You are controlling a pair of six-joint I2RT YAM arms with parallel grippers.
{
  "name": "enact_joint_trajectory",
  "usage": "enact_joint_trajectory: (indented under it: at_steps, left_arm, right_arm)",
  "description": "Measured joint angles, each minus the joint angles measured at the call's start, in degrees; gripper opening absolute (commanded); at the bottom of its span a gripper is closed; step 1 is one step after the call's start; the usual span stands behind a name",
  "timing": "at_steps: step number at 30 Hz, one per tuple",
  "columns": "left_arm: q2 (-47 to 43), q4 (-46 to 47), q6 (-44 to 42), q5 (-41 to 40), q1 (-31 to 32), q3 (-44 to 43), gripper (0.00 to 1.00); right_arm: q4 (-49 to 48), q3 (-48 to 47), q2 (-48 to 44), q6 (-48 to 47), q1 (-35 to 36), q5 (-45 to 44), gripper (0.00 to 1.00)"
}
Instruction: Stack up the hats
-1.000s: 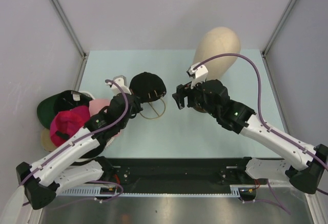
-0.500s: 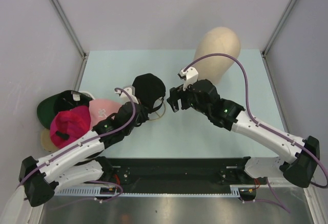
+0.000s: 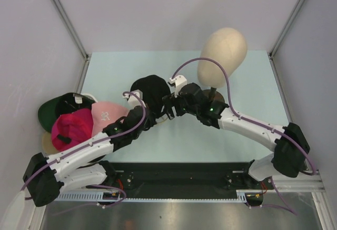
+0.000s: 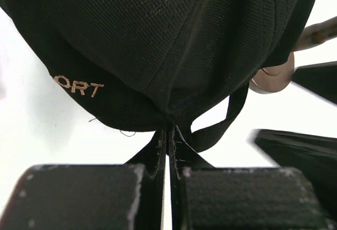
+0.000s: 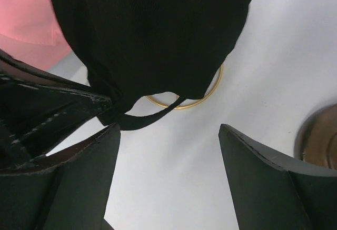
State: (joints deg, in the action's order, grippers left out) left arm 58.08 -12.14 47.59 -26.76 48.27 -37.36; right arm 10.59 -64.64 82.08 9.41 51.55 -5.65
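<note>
Top external view has the black cap [image 3: 151,89] just left of the frame's centre held up above the pale table [image 3: 247,82], about where it sat a second ago. The left gripper [image 3: 151,113] is at its lower edge. In the left wrist view those fingers [image 4: 169,147] are pressed together on the fabric at the cap's back, beside the strap. The right gripper [image 3: 169,106] stood well apart to the right a second ago. It has since swung in and is now just beside the cap's lower right edge, jaws spread wide with nothing between them. In its own view the cap [image 5: 152,30] fills the top, and a gold ring [image 5: 208,94] peeks out beneath it. As the left arm reached right, it uncovered more of the pink cap [image 3: 105,115]. That cap lies at the left with the magenta cap [image 3: 71,127], green cap [image 3: 52,110] and tan cap [image 3: 47,145]. The mannequin head [image 3: 224,56] stands at the upper right.
</note>
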Motion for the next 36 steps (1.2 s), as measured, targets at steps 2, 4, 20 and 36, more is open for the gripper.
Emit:
enact_joint_trajectory:
  at_steps: [2, 4, 20, 36]
  left_arm:
    - [0.1, 0.2, 0.1, -0.3, 0.0, 0.0, 0.00]
    - [0.2, 0.4, 0.2, -0.9, 0.0, 0.0, 0.00]
    - [6.6, 4.3, -5.2, -0.4, -3.1, -1.4, 0.63]
    - [-8.8, -8.6, -11.6, -0.4, -3.1, -3.1, 1.00]
  right_arm:
    - [-0.2, -0.4, 2.6, 0.0, -0.4, 1.1, 0.81]
    - [-0.4, -1.4, 5.5, 0.0, -0.8, 2.0, 0.81]
    - [-0.8, -11.4, 17.3, 0.0, -6.0, 4.9, 0.82]
    - [-1.3, -15.6, 19.9, -2.1, -9.3, 11.1, 0.82]
